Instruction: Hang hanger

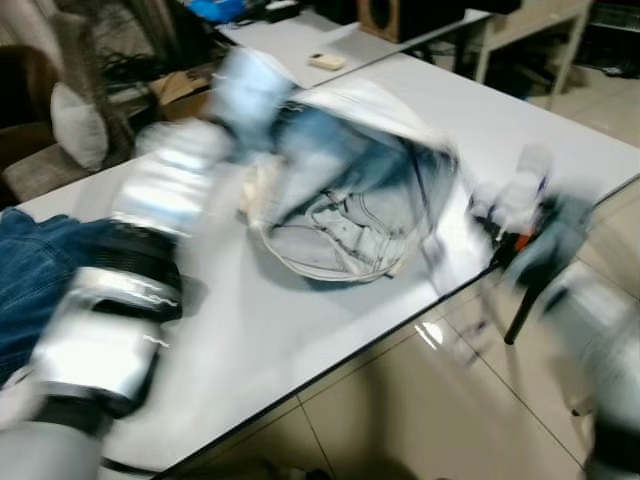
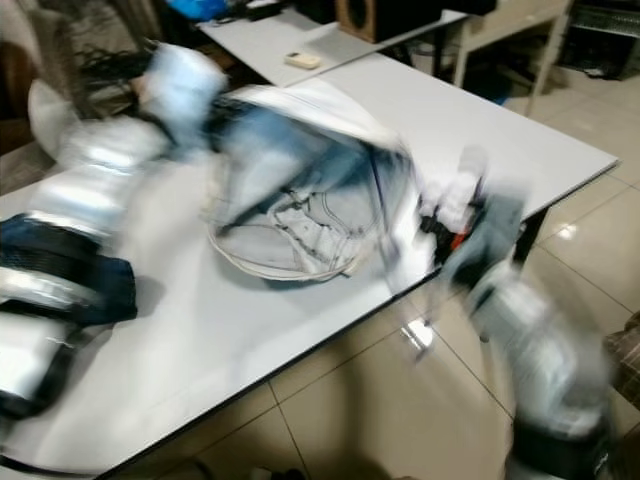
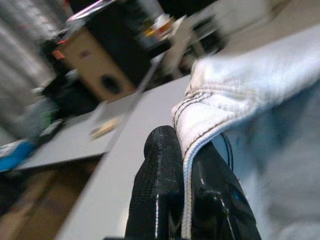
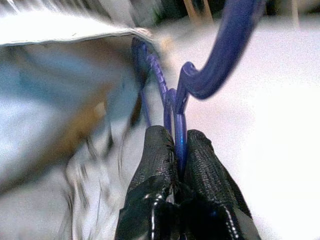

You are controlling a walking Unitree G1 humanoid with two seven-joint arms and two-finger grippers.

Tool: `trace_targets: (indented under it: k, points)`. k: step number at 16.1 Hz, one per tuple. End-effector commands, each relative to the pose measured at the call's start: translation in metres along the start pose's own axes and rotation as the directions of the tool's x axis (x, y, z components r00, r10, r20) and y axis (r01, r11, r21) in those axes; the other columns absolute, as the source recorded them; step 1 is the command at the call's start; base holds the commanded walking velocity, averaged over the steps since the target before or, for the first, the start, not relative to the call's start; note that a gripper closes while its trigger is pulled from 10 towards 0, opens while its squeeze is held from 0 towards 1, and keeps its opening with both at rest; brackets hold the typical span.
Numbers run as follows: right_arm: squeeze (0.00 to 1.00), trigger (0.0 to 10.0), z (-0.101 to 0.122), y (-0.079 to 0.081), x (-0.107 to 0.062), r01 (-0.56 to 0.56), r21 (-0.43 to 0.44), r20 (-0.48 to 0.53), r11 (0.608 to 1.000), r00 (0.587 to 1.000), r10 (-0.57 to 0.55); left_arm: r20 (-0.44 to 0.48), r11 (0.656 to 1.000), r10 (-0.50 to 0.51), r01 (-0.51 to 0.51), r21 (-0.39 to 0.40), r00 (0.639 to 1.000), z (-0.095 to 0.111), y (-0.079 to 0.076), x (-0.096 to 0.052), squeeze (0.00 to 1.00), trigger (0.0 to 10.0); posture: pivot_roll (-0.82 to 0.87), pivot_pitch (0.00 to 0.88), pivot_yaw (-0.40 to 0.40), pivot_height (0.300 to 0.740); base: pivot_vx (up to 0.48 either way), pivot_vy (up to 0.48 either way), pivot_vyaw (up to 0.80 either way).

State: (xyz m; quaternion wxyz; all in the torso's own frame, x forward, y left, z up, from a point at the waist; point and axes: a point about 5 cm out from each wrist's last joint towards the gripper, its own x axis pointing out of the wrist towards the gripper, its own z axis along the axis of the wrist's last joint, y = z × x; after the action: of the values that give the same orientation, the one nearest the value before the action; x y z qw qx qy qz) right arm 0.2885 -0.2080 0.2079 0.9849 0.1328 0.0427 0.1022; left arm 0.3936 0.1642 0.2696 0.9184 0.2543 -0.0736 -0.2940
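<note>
A light denim garment [image 1: 350, 190] lies bunched on the white table [image 1: 280, 330], its waist opening gaping toward me. My left gripper [image 3: 186, 165] is shut on the garment's pale stitched hem [image 3: 220, 95], holding it up at the garment's far left. My right gripper [image 4: 176, 150] is shut on a blue wire hanger [image 4: 220, 55], whose hook curves up past the fingers while its wire runs into the denim. In the eye views the right gripper [image 1: 500, 225] is at the garment's right side near the table edge. Both arms are blurred.
Dark blue jeans [image 1: 35, 270] lie at the table's left. A second table with a small remote [image 1: 327, 61] stands behind, with a speaker [image 3: 100, 65] beyond. Tiled floor [image 1: 420, 400] runs along the near table edge.
</note>
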Motion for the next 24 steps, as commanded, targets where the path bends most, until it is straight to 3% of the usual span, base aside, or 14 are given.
trace_targets:
  k: [1, 3, 4, 5, 8, 9, 10, 11, 13, 15, 20, 22, 23, 24]
  points:
    - [0.00, 10.0, 0.013, 0.006, 0.004, -0.044, 0.007, 0.051, 0.999, 0.998, 0.043, -0.061, 0.999, -0.040, 0.042, 0.030, 0.997, -0.010, 0.003, -0.007, 0.00, 0.0, -0.20, 0.000, 0.167, 0.740, 0.000, 0.000, 0.00]
    - [0.00, 10.0, 0.030, 0.009, 0.014, -0.095, 0.024, 0.097, 0.995, 0.991, 0.093, -0.254, 0.958, -0.250, 0.277, 0.077, 0.934, -0.039, -0.010, -0.028, 0.00, 0.0, -0.19, 0.000, 0.150, 0.740, 0.000, 0.000, 0.00]
    - [0.00, 10.0, 0.027, 0.008, 0.019, -0.099, 0.032, 0.085, 0.995, 0.992, 0.096, -0.262, 0.930, -0.345, 0.365, 0.030, 0.901, -0.045, -0.023, -0.035, 0.00, 0.0, -0.17, 0.000, 0.143, 0.740, 0.000, 0.000, 0.00]
    - [0.00, 10.0, 0.017, 0.010, 0.027, -0.116, 0.076, 0.062, 0.990, 0.992, 0.112, -0.205, 0.874, -0.484, 0.480, -0.072, 0.851, -0.041, -0.044, -0.038, 0.00, 0.0, -0.17, 0.000, 0.141, 0.740, 0.000, 0.000, 0.00]
    - [0.00, 10.0, 0.005, 0.015, 0.039, -0.141, 0.162, 0.044, 0.977, 0.990, 0.136, -0.055, 0.755, -0.650, 0.635, -0.163, 0.758, -0.017, -0.070, -0.035, 0.00, 0.0, -0.16, 0.000, 0.150, 0.740, 0.000, 0.000, 0.00]
    - [0.00, 10.0, 0.005, 0.016, 0.040, -0.144, 0.183, 0.051, 0.972, 0.989, 0.137, -0.006, 0.744, -0.654, 0.642, -0.186, 0.756, -0.010, -0.072, -0.032, 0.00, 0.0, -0.17, 0.000, 0.155, 0.740, 0.000, 0.000, 0.00]
    - [0.00, 10.0, 0.006, 0.012, 0.042, -0.135, 0.231, 0.072, 0.964, 0.990, 0.121, 0.118, 0.703, -0.662, 0.668, -0.244, 0.740, 0.012, -0.076, -0.026, 0.00, 0.0, -0.17, 0.000, 0.161, 0.740, 0.000, 0.000, 0.00]
    - [0.00, 10.0, 0.007, 0.001, 0.045, -0.102, 0.302, 0.101, 0.948, 0.992, 0.074, 0.268, 0.635, -0.649, 0.701, -0.325, 0.712, 0.037, -0.078, -0.021, 0.00, 0.0, -0.17, 0.000, 0.175, 0.740, 0.000, 0.000, 0.00]
    - [0.00, 10.0, 0.007, -0.005, 0.048, -0.082, 0.340, 0.114, 0.937, 0.992, 0.045, 0.352, 0.586, -0.619, 0.711, -0.388, 0.702, 0.052, -0.078, -0.016, 0.00, 0.0, -0.17, 0.000, 0.178, 0.740, 0.000, 0.000, 0.00]
    - [0.00, 10.0, 0.005, -0.005, 0.059, -0.054, 0.366, 0.126, 0.929, 0.992, 0.009, 0.429, 0.503, -0.529, 0.678, -0.537, 0.732, 0.071, -0.086, 0.004, 0.00, 0.0, -0.16, 0.000, 0.192, 0.740, 0.000, 0.000, 0.00]
    - [0.00, 10.0, 0.003, 0.010, 0.070, -0.102, 0.538, 0.201, 0.837, 0.980, -0.010, 0.347, 0.557, -0.513, 0.612, -0.562, 0.785, 0.072, -0.113, 0.019, 0.00, 0.0, -0.17, 0.000, 0.214, 0.740, 0.000, 0.000, 0.00]
    - [0.00, 10.0, -0.008, 0.011, 0.069, -0.084, 0.552, 0.186, 0.830, 0.982, -0.024, 0.445, 0.434, -0.477, 0.643, -0.631, 0.758, 0.085, -0.109, 0.016, 0.00, 0.0, -0.17, 0.000, 0.209, 0.740, 0.000, 0.000, 0.00]
    - [0.00, 10.0, -0.018, 0.007, 0.071, -0.049, 0.576, 0.165, 0.816, 0.985, -0.058, 0.500, 0.341, -0.478, 0.677, -0.652, 0.722, 0.094, -0.109, 0.012, 0.00, 0.0, -0.17, 0.000, 0.203, 0.740, 0.000, 0.000, 0.00]
    - [0.00, 10.0, -0.024, 0.004, 0.073, -0.019, 0.608, 0.164, 0.793, 0.981, -0.103, 0.508, 0.315, -0.501, 0.694, -0.647, 0.701, 0.096, -0.112, 0.009, 0.00, 0.0, -0.17, 0.000, 0.204, 0.740, 0.000, 0.000, 0.00]
